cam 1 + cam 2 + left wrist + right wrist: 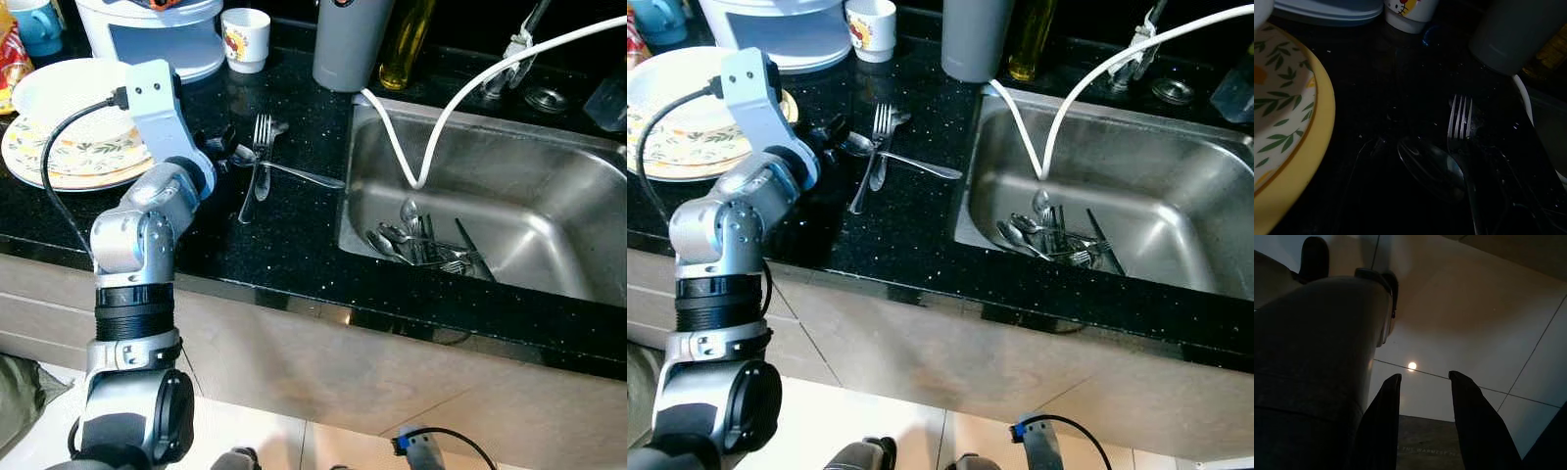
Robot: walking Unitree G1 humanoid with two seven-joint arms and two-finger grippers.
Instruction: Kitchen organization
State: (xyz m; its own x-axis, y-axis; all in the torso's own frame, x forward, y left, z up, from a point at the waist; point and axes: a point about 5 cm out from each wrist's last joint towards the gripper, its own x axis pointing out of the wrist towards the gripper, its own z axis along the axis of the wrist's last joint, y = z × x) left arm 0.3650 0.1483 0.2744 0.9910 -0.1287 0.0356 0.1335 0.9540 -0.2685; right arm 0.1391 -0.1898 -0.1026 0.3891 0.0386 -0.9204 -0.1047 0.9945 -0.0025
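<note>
Countertop (294, 245): black w/ fine white speckles. Beside it, steel-grey sink (549, 225) w/ silver cutlery (426, 245). On the countertop: silver fork (261, 147), plate (59, 157) w/ yellow rim and green leaf pattern, white cup (245, 39) w/ red-yellow cartoon print, grey canister (348, 44).
</note>
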